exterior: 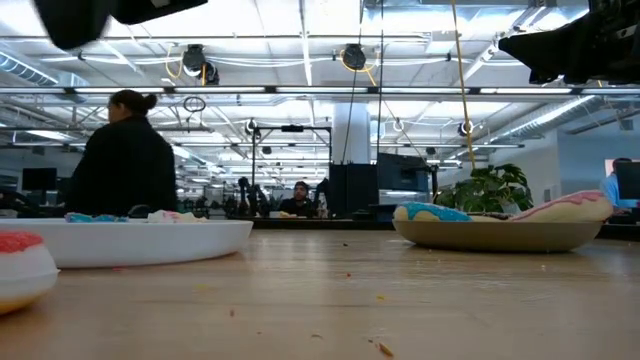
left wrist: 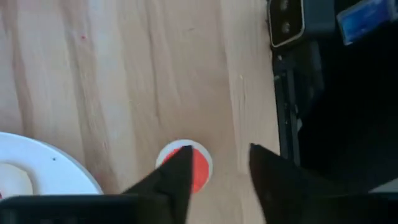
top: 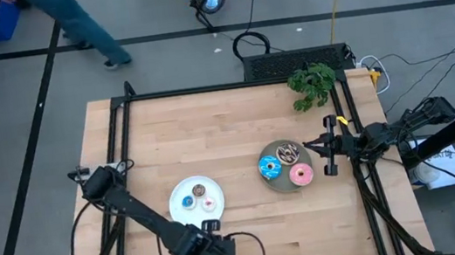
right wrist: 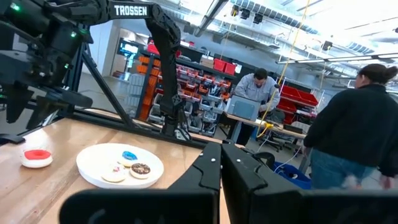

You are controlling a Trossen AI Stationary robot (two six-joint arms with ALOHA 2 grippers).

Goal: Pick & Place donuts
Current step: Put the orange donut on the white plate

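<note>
1. Wooden tabletop (top: 235, 118) is carrying two plates for you: a white plate (top: 181, 190) near your left arm and a grey plate (top: 281, 184) toward the right

2. Your left gripper (left wrist: 217, 171) is hanging over the red donut (left wrist: 198, 169) lying alone on the wood just beside the white plate, fingers apart, seemingly lining up a grasp

3. Tiny blue, brown and whitish-pink donuts are sitting on the white plate; larger blue, pink and chocolate ones are resting on the grey

4. Your right gripper (top: 328, 146) is waiting beside the grey plate, fingers nearly together on nothing

white plate (top: 176, 193) | grey plate (top: 280, 182) | red donut (left wrist: 198, 169) | pink donut (top: 301, 174)
</note>
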